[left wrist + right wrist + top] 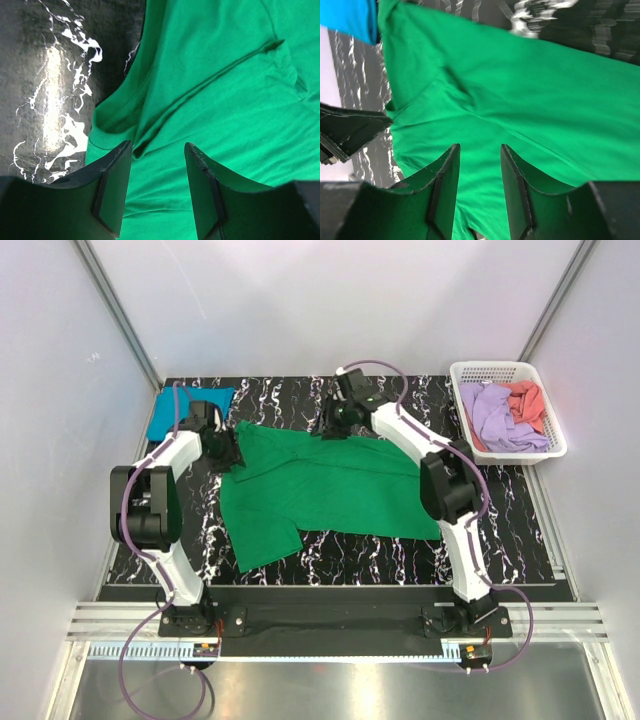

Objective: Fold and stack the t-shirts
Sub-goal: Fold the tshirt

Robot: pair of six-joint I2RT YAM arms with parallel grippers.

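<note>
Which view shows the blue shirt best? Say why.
The top view: the blue shirt lies nearly whole at far left. The right wrist view catches only one corner; the left wrist view, none.

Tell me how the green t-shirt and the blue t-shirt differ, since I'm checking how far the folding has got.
The green t-shirt lies opened out across the middle of the table, a sleeve showing; the blue t-shirt is folded into a compact rectangle at the far left corner. The green t-shirt covers far more surface than the blue t-shirt. Both are plain, single-colour cloth lying on the black marbled top.
</note>
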